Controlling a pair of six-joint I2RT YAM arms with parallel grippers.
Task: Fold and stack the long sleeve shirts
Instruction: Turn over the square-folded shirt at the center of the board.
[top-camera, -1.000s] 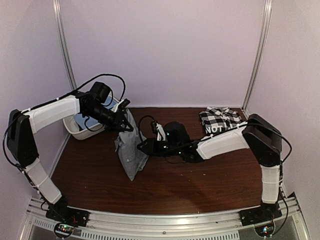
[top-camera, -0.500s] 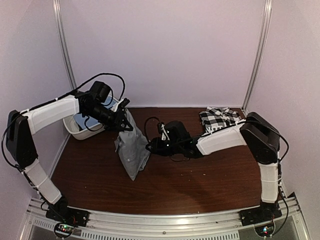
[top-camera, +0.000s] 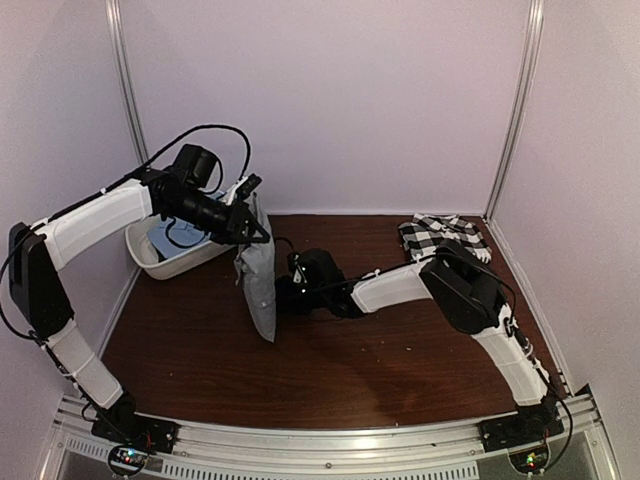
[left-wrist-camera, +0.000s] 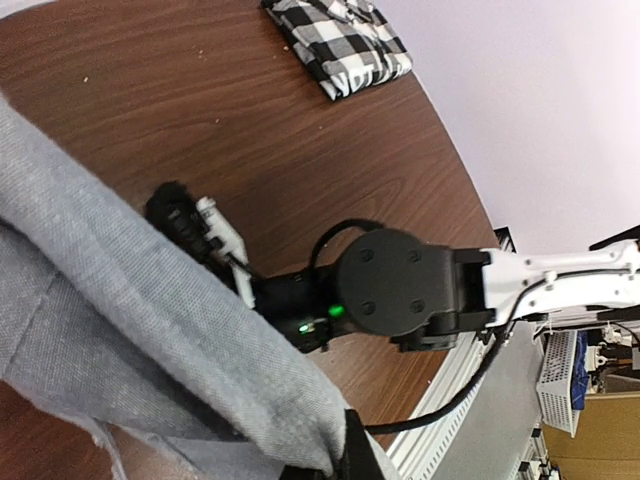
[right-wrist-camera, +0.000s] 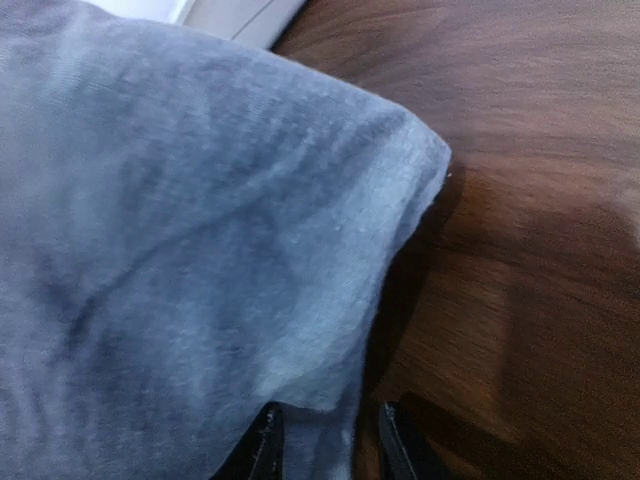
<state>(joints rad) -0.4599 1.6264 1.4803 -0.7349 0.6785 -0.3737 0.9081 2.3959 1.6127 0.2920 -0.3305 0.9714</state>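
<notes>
Brown worktop (top-camera: 400, 350) lay under the grey shirt (top-camera: 258, 285), which hung from the left pincer (top-camera: 252, 222) pinching its top, while the half-spread right pincer (right-wrist-camera: 325, 440) sat only at its low edge, so it might have grabbed too little cloth and let it slip.

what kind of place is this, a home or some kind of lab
Most likely a robot lab test booth, not a home: plain white walls with metal corner posts close in a wooden table, and two arms are bolted to a metal rail at its near edge.
</notes>
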